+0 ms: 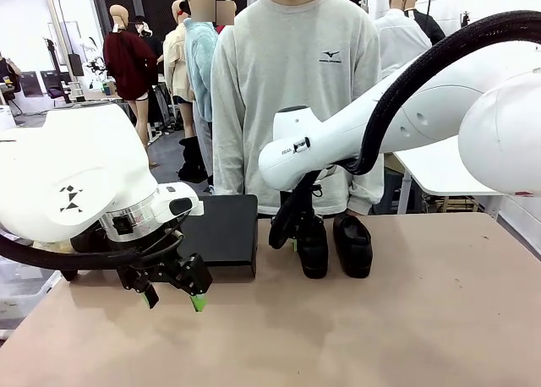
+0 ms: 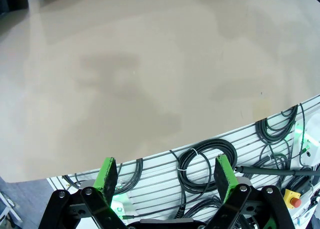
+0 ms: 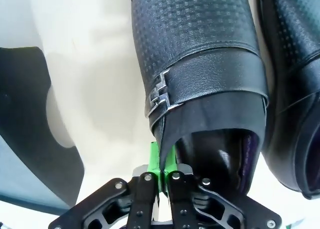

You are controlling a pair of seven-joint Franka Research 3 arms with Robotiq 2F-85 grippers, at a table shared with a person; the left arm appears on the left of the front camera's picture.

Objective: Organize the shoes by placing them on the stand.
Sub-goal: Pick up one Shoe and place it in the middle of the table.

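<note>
Two black shoes stand side by side at the table's middle, in front of the person. My right gripper [image 1: 292, 232] comes down on the left shoe [image 1: 313, 250]. In the right wrist view the gripper [image 3: 161, 165] is shut on the thin side edge of that shoe's [image 3: 195, 49] opening, beside its metal buckle. The second shoe [image 1: 352, 245] [image 3: 295, 89] sits close to its right, untouched. The black stand [image 1: 221, 231] lies just left of the shoes. My left gripper [image 1: 175, 300] [image 2: 166, 173] hangs open over the bare table at the front left, holding nothing.
A person in a grey sweatshirt [image 1: 292, 83] stands at the far edge behind the shoes. The tan tabletop [image 1: 380, 328] stretches wide in front and to the right. The left wrist view shows coiled cables [image 2: 205, 159] beyond the table's near edge.
</note>
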